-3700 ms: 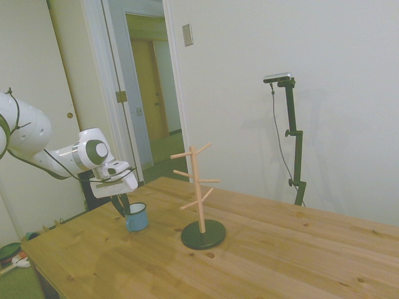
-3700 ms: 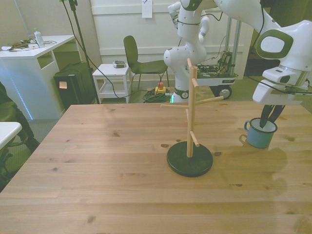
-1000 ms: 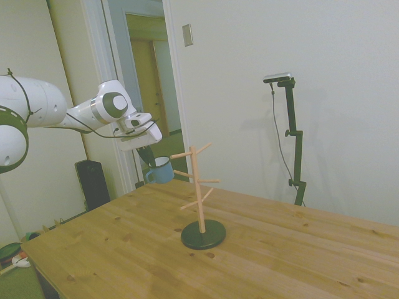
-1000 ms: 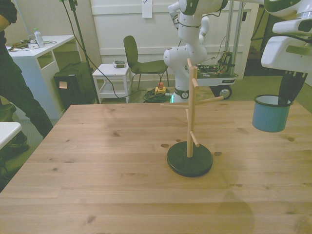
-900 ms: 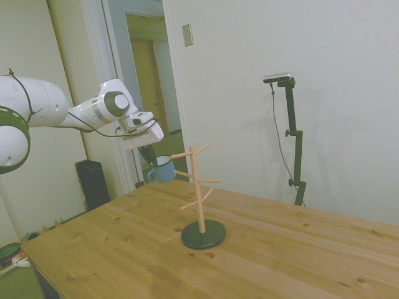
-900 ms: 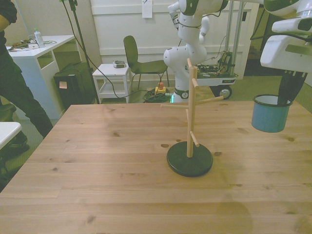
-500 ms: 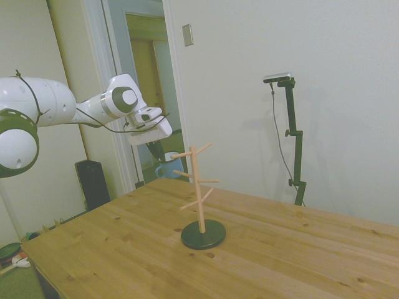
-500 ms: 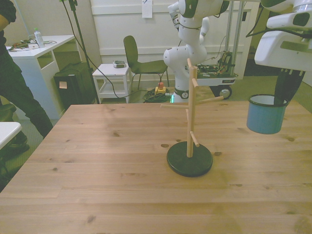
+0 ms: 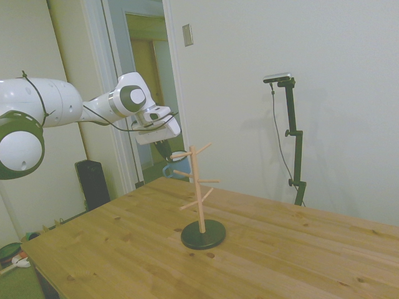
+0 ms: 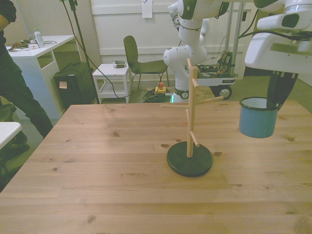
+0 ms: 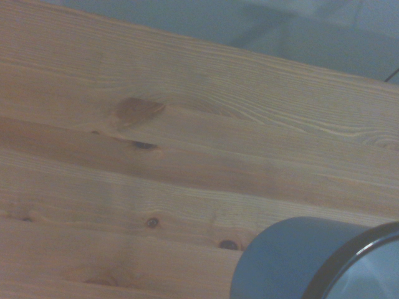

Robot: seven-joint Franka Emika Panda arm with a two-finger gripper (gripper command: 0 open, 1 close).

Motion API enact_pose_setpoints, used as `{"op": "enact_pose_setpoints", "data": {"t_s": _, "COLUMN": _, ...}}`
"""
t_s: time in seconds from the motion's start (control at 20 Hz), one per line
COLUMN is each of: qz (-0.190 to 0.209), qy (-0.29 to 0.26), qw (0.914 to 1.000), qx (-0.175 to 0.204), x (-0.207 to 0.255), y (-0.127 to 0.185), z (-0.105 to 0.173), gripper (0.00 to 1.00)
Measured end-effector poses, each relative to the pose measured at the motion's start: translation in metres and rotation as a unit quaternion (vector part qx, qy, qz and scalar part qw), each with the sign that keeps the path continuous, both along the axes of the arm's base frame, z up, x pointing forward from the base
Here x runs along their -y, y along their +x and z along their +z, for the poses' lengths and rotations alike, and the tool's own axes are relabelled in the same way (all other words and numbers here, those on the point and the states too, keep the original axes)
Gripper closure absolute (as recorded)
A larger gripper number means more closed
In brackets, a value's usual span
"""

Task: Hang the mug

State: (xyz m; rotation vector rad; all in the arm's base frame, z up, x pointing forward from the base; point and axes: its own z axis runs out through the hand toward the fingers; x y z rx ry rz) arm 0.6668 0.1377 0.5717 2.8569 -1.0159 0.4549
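Hanging clear of the wooden table [image 10: 97, 165], the mug [image 10: 257, 117] is seen at the right of the front view, upright with its dark rim and pale inside showing, well above the boards. It is held by the gripper [image 10: 279, 93], whose dark fingers [image 10: 281, 87] are pinched on the mug's rim at the side nearer the front view's right, one finger dipping inside the cup. The white gripper body above it fills the upper right corner of that view. In the side view the gripper [image 9: 163, 149] is found left of centre, about level with the top of the peg stand [image 9: 199, 194], and only a small patch of the mug [image 9: 169, 169] is made out below it, partly hidden behind the stand's pegs. The peg stand [image 10: 190, 119] is placed near the middle of the front view on its dark round base, with the mug off to its right, apart from every peg and roughly level with the middle pegs. The handle can be made out in the side view, on the left of the mug. In the wrist view the blue wall and dark rim of the mug [image 11: 293, 255] are shown in the lower right corner, over the table boards [image 11: 124, 156]. A person's dark sleeve and trouser leg [image 10: 14, 83] are seen at the left edge of the front view, beside a white desk [image 10: 34, 53].
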Motion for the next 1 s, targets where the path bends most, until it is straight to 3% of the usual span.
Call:
{"op": "enact_pose_setpoints", "data": {"t_s": 0.55, "qz": -0.012, "qy": 0.006, "qw": 0.9999, "qx": -0.005, "x": 0.029, "y": 0.005, "z": -0.001, "gripper": 1.00}}
{"op": "enact_pose_setpoints", "data": {"t_s": 1.0, "qz": -0.002, "qy": 0.013, "qw": 0.9999, "qx": -0.003, "x": 0.021, "y": -0.007, "z": 0.007, "gripper": 1.00}}
